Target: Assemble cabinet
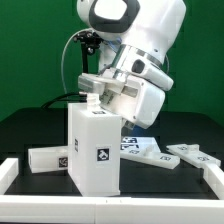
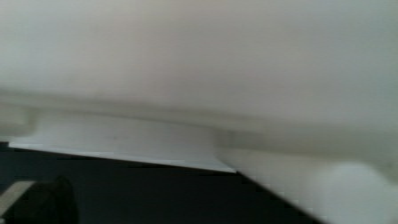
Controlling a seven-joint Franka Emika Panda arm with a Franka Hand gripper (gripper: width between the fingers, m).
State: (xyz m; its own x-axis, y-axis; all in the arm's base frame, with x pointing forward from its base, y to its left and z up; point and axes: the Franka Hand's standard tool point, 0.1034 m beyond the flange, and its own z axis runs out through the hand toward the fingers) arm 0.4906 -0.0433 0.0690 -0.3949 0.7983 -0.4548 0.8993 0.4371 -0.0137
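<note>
The cabinet body [image 1: 95,148] is a tall white box with square black-and-white tags on its sides. It stands upright at the middle of the black table. My gripper [image 1: 94,101] hangs tilted behind the box, its fingertips well below the top face. The fingers beyond the arm's white wrist [image 1: 130,85] are open. The wrist view is blurred and filled by close white cabinet surfaces [image 2: 196,70] with dark table [image 2: 160,195] below. No fingers show clearly there. The knob is visible on top of the box in the exterior view.
A loose white tagged panel [image 1: 50,158] lies at the exterior view's left of the box. Another loose panel [image 1: 195,155] lies at the right. The marker board [image 1: 145,152] lies behind the box. A white rim [image 1: 110,205] borders the table's front and sides.
</note>
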